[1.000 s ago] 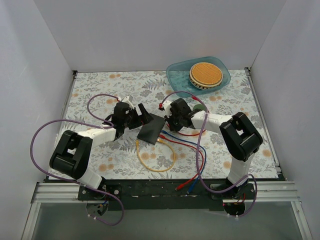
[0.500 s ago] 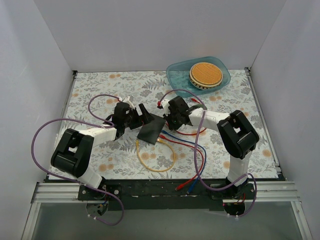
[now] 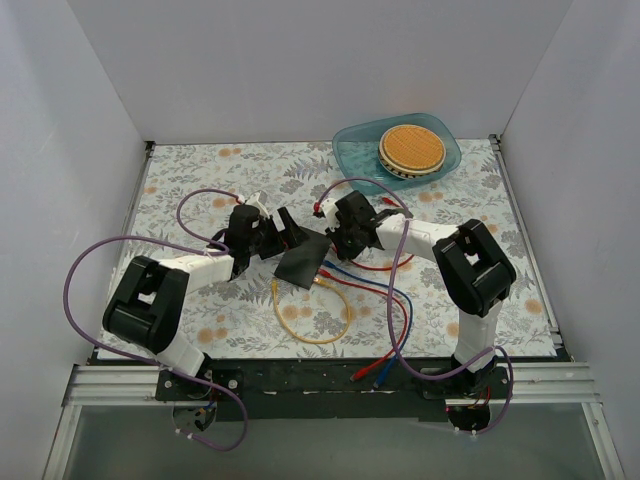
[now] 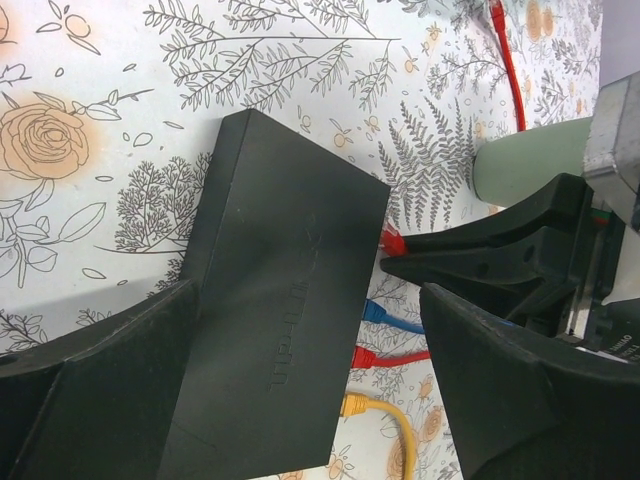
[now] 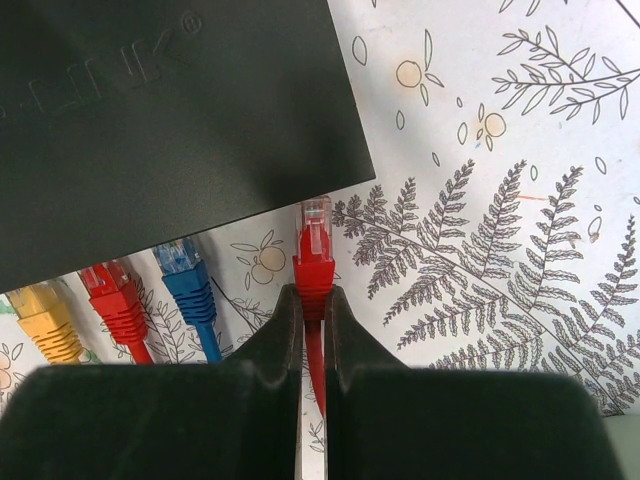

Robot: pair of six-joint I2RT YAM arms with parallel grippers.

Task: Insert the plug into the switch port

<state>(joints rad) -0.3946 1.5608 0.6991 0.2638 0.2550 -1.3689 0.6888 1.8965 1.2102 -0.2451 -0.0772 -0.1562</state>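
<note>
The flat matte black box [image 3: 303,262] lies on the flowered table; its ports are on the edge facing the cables and are hidden from above. My left gripper [image 3: 272,236] is open, its fingers [image 4: 100,400] wide on either side of the box [image 4: 280,330]. My right gripper [image 5: 313,295] is shut on a red plug [image 5: 314,250]. The plug's clear tip points at the box's edge [image 5: 170,120] near its corner, just short of it. The right gripper [image 4: 450,255] and red plug [image 4: 393,241] also show in the left wrist view.
Blue [image 5: 185,275], red [image 5: 115,300] and yellow [image 5: 45,320] plugs sit at the same edge of the box. Their cables loop over the near table [image 3: 310,320]. A teal dish [image 3: 355,150] with a round waffle [image 3: 412,147] stands at the back right. White walls enclose the table.
My right gripper has shifted slightly left and away from me with the red plug, closer to the box's edge. The left gripper and the box have barely moved.
</note>
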